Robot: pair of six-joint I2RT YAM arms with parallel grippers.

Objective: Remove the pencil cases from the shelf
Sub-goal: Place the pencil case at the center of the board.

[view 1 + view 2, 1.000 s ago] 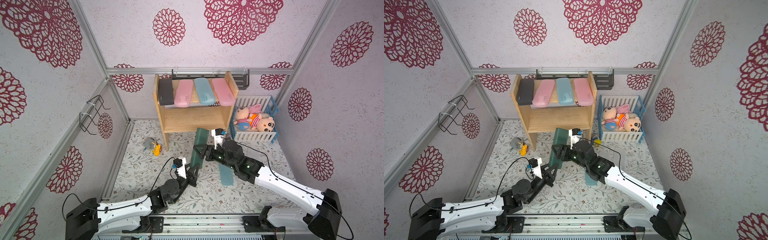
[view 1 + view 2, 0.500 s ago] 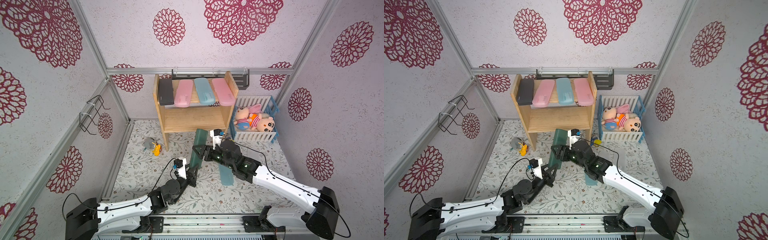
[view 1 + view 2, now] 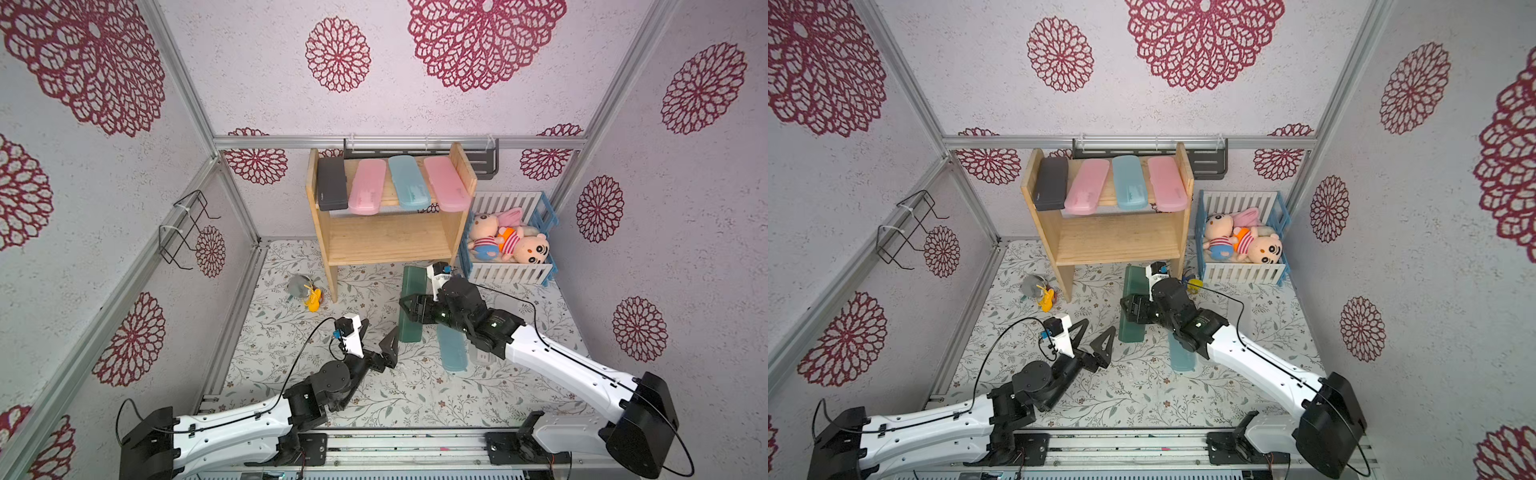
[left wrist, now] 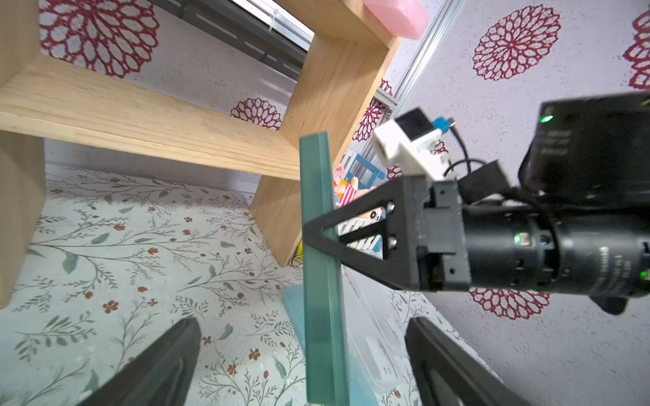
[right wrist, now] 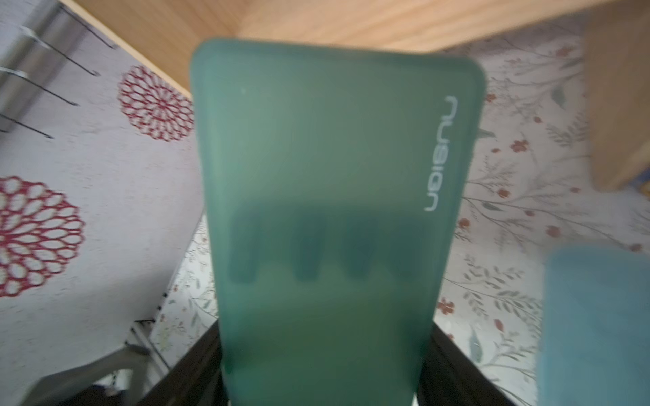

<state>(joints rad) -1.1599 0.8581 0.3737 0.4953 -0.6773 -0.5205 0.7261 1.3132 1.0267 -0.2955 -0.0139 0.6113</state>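
Note:
The dark green pencil case (image 3: 413,282) stands upright above the floor in front of the pine shelf (image 3: 390,245), with my right gripper (image 3: 405,306) shut on its middle. In the right wrist view the case (image 5: 327,175) fills the space between the fingers. My left gripper (image 3: 379,331) is open just below and left of the case's lower end, not touching it (image 4: 320,281). On the shelf's top board lie a black (image 3: 331,183), a pink (image 3: 365,187), a light blue (image 3: 409,183) and another pink case (image 3: 446,183). A light blue case (image 3: 452,347) and a frosted clear one (image 3: 482,357) lie on the floor.
A white-and-blue crib (image 3: 509,274) with plush dolls stands right of the shelf. A small grey and yellow toy (image 3: 305,289) lies by the shelf's left leg. A wire rack (image 3: 183,228) hangs on the left wall, and a dark metal rack (image 3: 482,160) behind the shelf.
My left gripper has opened and let go of the green case's lower end. The right gripper has stayed shut and now holds the case alone, nearly in the same place.

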